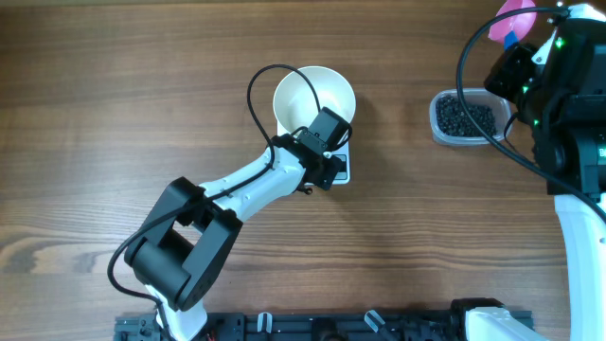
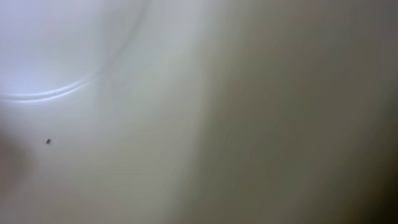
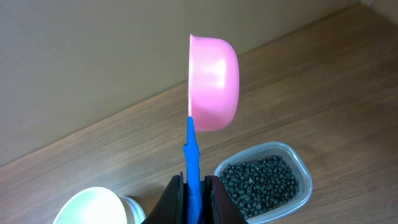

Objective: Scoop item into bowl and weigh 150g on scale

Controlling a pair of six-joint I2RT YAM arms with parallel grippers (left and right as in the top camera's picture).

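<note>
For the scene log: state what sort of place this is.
Probably a robotics test bench, not a real kitchen: robot arms at a wood-grain table, set up for weighing, with a white bowl on a digital scale, a clear tub of black beads and a pink scoop.

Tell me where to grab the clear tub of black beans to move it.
Pinch the clear tub by its rim on a straight long side, coming from above, one finger outside, one just inside. It stands upright and open-topped, its corners are rounded, and the black beans seem to sit below the rim, leaving wall to grasp.
</note>
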